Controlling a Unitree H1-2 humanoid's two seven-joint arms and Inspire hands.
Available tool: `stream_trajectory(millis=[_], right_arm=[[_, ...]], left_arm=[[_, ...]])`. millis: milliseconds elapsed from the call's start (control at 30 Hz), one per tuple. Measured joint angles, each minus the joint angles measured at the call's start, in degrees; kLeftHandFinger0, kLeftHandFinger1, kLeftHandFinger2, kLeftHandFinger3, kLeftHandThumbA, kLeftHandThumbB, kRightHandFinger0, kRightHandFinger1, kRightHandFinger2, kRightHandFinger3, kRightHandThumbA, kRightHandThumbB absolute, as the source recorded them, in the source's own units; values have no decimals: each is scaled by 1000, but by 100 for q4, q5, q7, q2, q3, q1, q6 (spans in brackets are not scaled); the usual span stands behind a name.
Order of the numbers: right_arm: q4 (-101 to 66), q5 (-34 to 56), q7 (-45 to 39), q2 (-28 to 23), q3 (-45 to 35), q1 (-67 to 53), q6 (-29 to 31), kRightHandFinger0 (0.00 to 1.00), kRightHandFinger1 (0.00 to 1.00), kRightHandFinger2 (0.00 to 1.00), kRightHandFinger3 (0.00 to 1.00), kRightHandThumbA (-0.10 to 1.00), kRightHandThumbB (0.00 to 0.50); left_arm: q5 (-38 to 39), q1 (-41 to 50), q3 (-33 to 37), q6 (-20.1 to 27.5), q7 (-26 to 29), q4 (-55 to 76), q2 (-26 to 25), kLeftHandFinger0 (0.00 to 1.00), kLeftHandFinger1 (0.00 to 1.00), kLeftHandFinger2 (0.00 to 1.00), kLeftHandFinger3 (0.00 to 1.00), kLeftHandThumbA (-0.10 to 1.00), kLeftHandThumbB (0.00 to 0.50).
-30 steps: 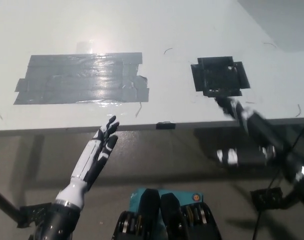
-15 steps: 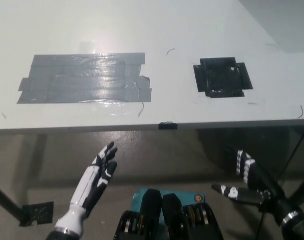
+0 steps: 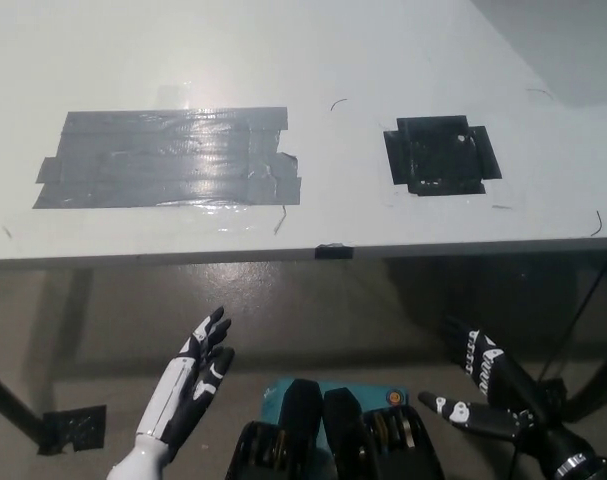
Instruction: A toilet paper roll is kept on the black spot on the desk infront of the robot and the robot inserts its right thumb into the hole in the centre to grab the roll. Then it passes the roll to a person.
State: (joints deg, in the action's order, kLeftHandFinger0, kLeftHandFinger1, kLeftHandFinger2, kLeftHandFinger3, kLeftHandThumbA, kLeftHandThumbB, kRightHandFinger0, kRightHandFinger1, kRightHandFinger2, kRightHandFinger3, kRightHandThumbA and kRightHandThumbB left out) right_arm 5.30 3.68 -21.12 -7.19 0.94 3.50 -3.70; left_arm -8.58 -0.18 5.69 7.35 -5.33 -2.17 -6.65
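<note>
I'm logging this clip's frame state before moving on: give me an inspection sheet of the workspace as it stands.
Surface: white desk, bare apart from tape patches and a few thin dark marks.
Job's things: black spot on the desk's right part, nothing on it; no toilet paper roll seen.
Clutter: grey tape patch on the desk's left part; small black tab at the front edge.
Hands: left hand open, below the desk edge at lower left; right hand open, below the edge at lower right; both hold nothing.
Cables: thin dark line under the desk's right end, possibly a cable.
Surroundings: floor below; no person seen.
</note>
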Motion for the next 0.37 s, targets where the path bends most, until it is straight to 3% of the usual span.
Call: stream_trajectory(millis=[367], right_arm=[[48,-4,19,-7,104,-12,116,1000,1000,1000,1000,789,346]], left_arm=[[2,29,-4,11,0,0,9,1000,1000,1000,1000,834,108]])
